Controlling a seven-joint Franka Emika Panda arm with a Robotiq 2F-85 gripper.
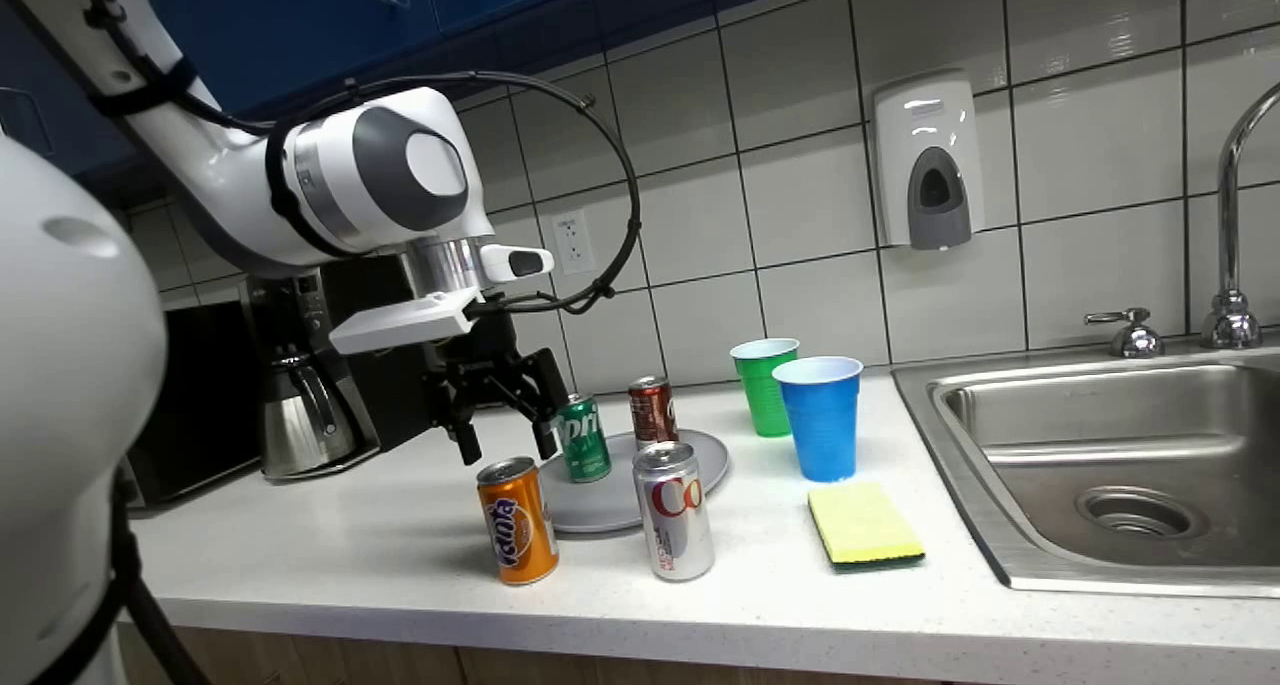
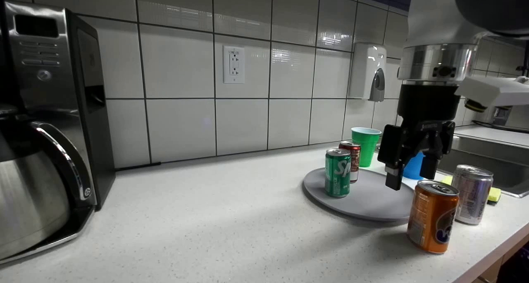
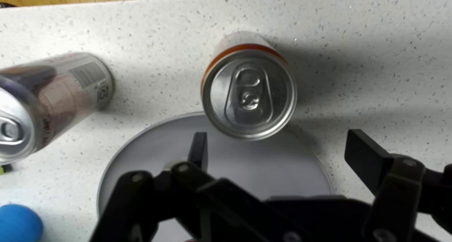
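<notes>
Gripper [image 1: 508, 447] wide, empty, by near orange can [image 1: 518, 525] | farther green can [image 1: 585, 443] upright: flat grey plate [image 1: 602, 507] presumably steadies it

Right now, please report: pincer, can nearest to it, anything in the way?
Pincer open, empty. Orange can upright on counter, off the plate. Nothing seen between pincer and can; silver can nearby, apart.

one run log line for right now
gripper: open, empty | nearest: orange can, upright | on gray plate: green can, brown can | on counter: silver can, blue cup
</notes>
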